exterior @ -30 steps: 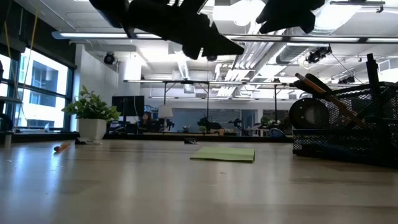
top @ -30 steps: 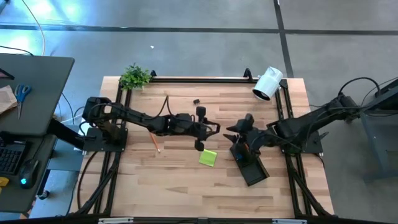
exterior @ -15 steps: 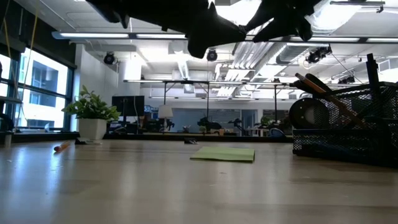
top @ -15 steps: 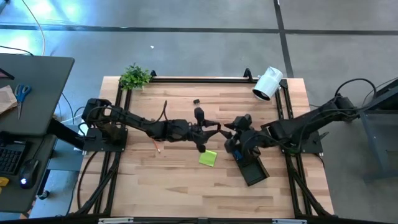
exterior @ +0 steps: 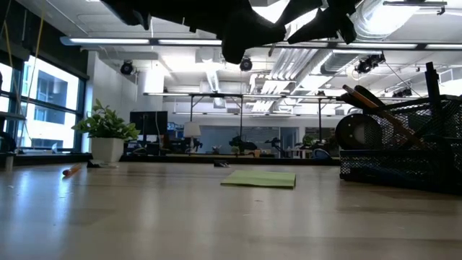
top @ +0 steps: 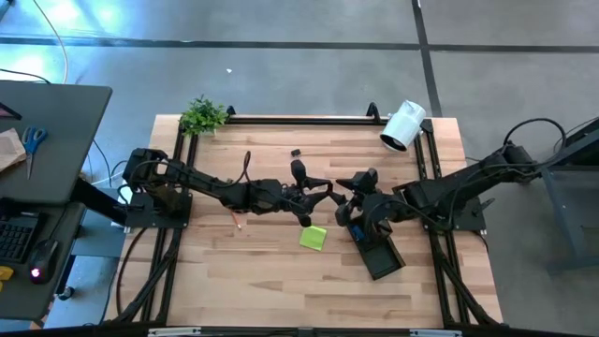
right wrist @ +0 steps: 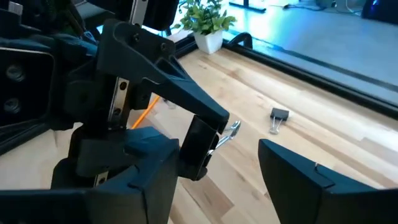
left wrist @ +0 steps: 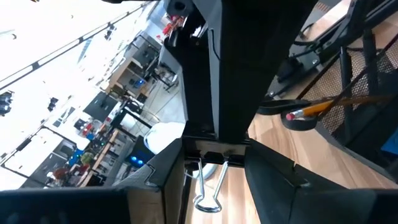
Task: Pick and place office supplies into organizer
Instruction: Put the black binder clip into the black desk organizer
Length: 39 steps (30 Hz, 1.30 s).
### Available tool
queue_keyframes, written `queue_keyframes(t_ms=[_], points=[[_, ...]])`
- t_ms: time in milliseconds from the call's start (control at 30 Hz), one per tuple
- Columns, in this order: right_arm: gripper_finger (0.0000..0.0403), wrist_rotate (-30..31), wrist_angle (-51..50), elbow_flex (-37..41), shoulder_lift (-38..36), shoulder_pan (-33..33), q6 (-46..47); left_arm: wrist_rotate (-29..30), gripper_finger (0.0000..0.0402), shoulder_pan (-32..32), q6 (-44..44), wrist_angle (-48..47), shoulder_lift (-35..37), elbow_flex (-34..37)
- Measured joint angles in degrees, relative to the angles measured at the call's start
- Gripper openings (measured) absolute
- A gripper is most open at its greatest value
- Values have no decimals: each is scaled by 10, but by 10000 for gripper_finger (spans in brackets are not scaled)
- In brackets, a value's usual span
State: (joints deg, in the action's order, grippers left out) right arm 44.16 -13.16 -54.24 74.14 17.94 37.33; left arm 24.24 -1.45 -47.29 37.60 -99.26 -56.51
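Left claw (top: 311, 190) is pinched on a black binder clip (right wrist: 200, 144) with wire handles; right claw (top: 348, 208) is spread beside it, above the wooden bench (top: 262, 271) near the mesh organizer (top: 379, 253).

- My left gripper (top: 316, 190) has risen a little since a second ago — it carries a black binder clip (left wrist: 210, 163) pinched between its fingers, wire handles pointing out.
- My right gripper (top: 348, 193) has swung in from beside the organizer (top: 378, 251) to meet it; the two now sit just beside each other above the lime-green sticky-note pad (top: 314, 238).
- In the low view both dark arms have closed together overhead.
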Motion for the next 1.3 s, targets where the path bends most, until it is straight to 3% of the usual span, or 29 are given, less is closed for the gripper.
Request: queue_keyframes(t_ms=[267,567,833,1300], points=[[187,4,16,0,3,-9,-24,14,136,-1,0,-17,0,-1],[181,-59,39,-1,44,-44,-50,94,136,-19,-24,-31,-1,0],[181,-27,89,-1,53,-47,-107,166,136,-44,-63,-21,0,-1],[176,13,107,0,55,-50,-127,176,136,-45,-64,-14,1,-2]])
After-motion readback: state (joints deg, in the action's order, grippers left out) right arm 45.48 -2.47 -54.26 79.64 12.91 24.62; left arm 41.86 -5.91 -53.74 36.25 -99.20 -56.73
